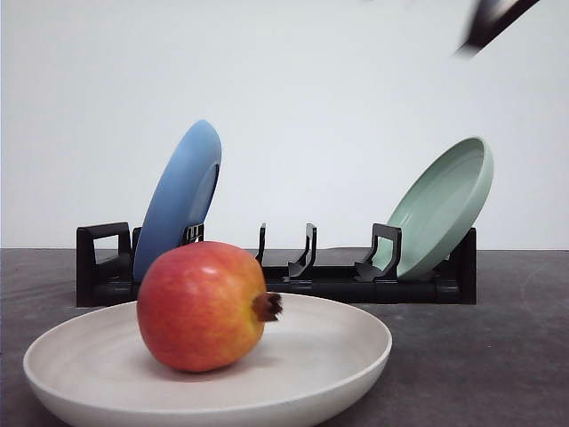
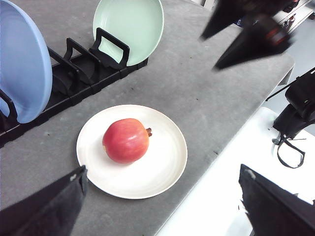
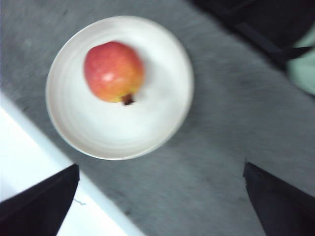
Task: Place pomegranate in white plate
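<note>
Pomegranate: round, smooth red fruit with a yellow-orange blush (image 1: 201,306), dark brown crown tip pointing sideways.
Position: lying inside the cream-white shallow round matte plate (image 1: 342,356), a little off the plate's centre, touching only its floor.
Plate: on the grey bench (image 2: 206,103), just in front of the black dish rack (image 1: 293,271).
Left tool (image 2: 162,204): spread wide, holding nothing, above the plate's near edge.
Right tool (image 3: 162,196): likewise spread, empty, beside the plate.
</note>
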You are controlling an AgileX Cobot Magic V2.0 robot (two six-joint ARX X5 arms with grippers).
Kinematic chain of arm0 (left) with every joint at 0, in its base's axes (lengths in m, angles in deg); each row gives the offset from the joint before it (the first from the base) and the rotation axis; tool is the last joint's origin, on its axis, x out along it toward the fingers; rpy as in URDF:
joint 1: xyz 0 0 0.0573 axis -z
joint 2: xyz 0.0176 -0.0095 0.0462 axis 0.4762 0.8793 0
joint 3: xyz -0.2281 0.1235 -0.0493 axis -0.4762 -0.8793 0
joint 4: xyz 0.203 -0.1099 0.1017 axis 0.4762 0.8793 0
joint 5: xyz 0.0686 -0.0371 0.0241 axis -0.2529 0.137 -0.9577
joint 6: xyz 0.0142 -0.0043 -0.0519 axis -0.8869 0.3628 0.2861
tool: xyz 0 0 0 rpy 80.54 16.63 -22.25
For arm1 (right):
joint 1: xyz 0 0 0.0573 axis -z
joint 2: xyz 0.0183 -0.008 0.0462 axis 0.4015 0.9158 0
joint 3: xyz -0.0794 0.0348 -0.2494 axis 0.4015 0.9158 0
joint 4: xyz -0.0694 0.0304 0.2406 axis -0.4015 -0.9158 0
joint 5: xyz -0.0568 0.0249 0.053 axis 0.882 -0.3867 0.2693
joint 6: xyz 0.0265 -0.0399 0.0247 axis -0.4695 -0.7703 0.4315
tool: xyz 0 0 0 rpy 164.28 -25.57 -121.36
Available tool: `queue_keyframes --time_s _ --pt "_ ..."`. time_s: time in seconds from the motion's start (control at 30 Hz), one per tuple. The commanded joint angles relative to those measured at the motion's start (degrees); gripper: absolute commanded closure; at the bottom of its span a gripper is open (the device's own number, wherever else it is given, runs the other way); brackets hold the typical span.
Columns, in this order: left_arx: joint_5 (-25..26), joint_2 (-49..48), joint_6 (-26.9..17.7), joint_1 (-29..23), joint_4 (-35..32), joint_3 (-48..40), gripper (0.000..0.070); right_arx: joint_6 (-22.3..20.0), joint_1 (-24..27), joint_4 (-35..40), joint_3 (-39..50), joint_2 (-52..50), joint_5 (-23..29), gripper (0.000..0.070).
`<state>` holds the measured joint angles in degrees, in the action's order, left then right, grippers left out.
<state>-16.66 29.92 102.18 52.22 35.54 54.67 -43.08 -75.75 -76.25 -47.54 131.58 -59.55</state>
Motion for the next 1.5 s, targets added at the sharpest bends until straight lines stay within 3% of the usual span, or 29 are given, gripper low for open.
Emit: queue_keyframes --time_s 0.0,0.37,0.63,0.67,0.7,0.73,0.77,0.8,0.83,1.47 --pt "-0.2 0.2 0.2 0.8 -1.3 0.8 0.0108 2.0 -0.7 0.2 1.4 -4.9 1.2 0.0000" --pt "-2.9 0.2 0.0 0.8 -8.3 0.8 0.0108 5.2 -0.7 10.7 17.1 -35.8 1.9 0.0000" --pt "-2.9 0.2 0.5 0.8 -8.3 0.8 0.0132 3.3 -0.7 13.3 18.5 -41.9 2.3 0.0001" --pt "-2.9 0.2 0.4 0.8 -8.3 0.8 0.0210 3.3 -0.7 13.3 18.5 -41.9 2.2 0.0036" --pt "-2.7 0.2 0.4 0.8 -8.2 0.8 0.0371 3.3 -0.7 13.1 18.5 -41.8 2.1 0.0179" --pt "-2.2 0.2 0.2 0.8 -7.9 0.8 0.0687 3.3 -0.7 13.1 18.5 -41.8 1.9 0.0509" --pt "-2.0 0.2 0.2 0.8 -7.8 0.8 0.0673 3.0 -0.7 13.0 18.5 -41.7 1.6 0.0696" --pt "-2.1 0.2 0.2 0.8 -7.9 0.8 0.0700 2.6 -0.7 13.0 18.5 -41.7 1.8 0.0652" --pt "-2.1 0.2 0.2 0.8 -7.9 0.8 0.0700 2.4 -0.7 13.1 18.5 -41.7 1.8 0.0699" --pt "-3.1 0.2 0.2 0.8 -7.9 0.8 0.0700 1.9 -0.7 13.4 18.5 -41.8 2.3 0.0700"
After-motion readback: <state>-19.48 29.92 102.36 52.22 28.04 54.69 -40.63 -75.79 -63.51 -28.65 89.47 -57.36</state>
